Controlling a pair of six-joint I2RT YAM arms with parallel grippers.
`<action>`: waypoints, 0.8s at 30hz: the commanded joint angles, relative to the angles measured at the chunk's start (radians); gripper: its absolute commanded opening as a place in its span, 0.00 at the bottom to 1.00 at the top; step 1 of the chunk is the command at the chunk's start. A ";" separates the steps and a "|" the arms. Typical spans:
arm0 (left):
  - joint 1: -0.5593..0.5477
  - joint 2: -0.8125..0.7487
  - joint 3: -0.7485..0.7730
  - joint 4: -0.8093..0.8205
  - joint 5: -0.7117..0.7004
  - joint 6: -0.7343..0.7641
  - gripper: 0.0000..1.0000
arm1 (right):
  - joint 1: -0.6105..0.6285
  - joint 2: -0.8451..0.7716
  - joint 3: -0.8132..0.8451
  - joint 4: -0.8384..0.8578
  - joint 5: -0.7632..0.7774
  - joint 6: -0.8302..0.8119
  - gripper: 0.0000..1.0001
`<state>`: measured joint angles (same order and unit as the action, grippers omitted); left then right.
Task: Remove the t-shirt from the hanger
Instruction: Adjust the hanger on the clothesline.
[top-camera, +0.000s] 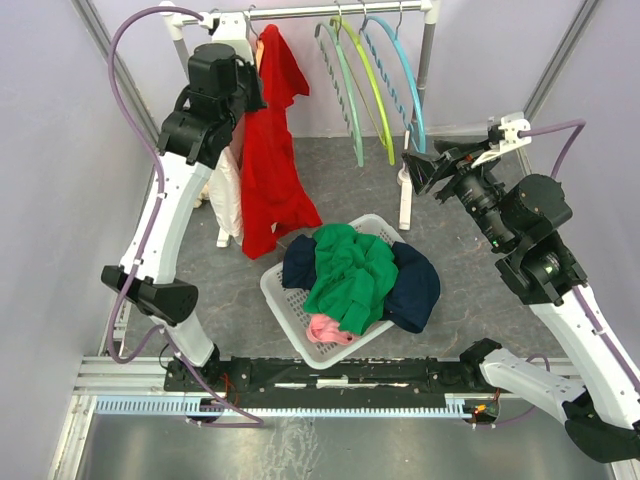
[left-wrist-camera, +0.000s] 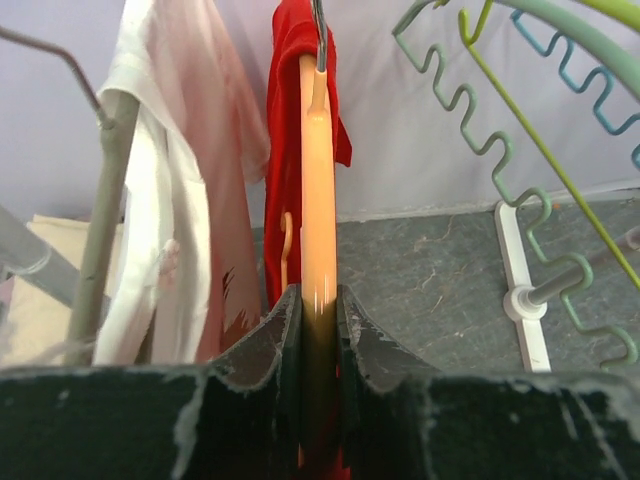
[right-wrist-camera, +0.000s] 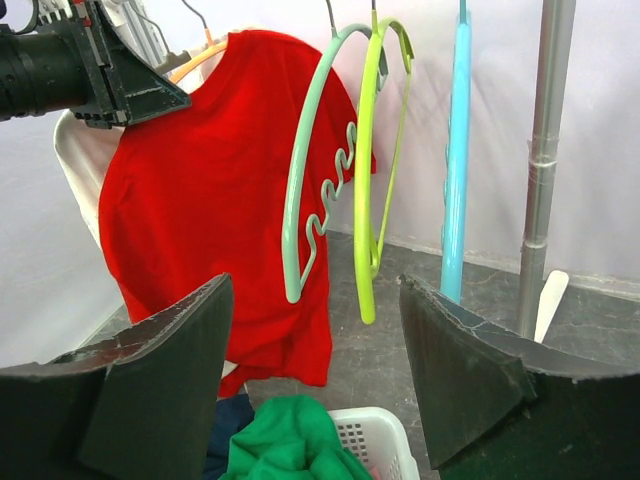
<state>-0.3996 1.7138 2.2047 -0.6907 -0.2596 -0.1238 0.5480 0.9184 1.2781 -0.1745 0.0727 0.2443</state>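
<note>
A red t-shirt (top-camera: 272, 170) hangs from an orange hanger (left-wrist-camera: 318, 180) at the left end of the rail. One shoulder of the hanger is bare, and the shirt (left-wrist-camera: 285, 120) drapes behind it. My left gripper (left-wrist-camera: 320, 300) is shut on that bare orange arm, its jaws pressed against both sides. From the right wrist view the t-shirt (right-wrist-camera: 200, 200) hangs full length, with the left gripper (right-wrist-camera: 150, 95) at its upper left by the hanger (right-wrist-camera: 195, 62). My right gripper (right-wrist-camera: 315, 285) stands open and empty, well to the right of the shirt (top-camera: 415, 170).
A white garment (left-wrist-camera: 160, 230) hangs just left of the red one. Empty teal (top-camera: 345, 85), lime (top-camera: 375, 90) and blue (top-camera: 405, 85) hangers share the rail. Below them is a white basket (top-camera: 285, 300) holding green, navy and pink clothes. The rack's right post (right-wrist-camera: 540, 170) stands nearby.
</note>
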 joint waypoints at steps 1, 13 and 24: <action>-0.023 0.044 0.092 0.070 0.057 -0.047 0.06 | 0.002 0.004 0.004 0.053 0.019 -0.023 0.75; -0.149 0.152 0.178 0.118 -0.001 -0.089 0.07 | 0.002 0.020 0.013 0.053 0.019 -0.030 0.75; -0.201 0.035 -0.016 0.246 0.034 -0.085 0.58 | 0.003 0.074 0.054 0.071 -0.051 -0.001 0.75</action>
<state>-0.5835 1.8500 2.2929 -0.5659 -0.2554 -0.1818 0.5480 0.9642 1.2800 -0.1638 0.0624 0.2333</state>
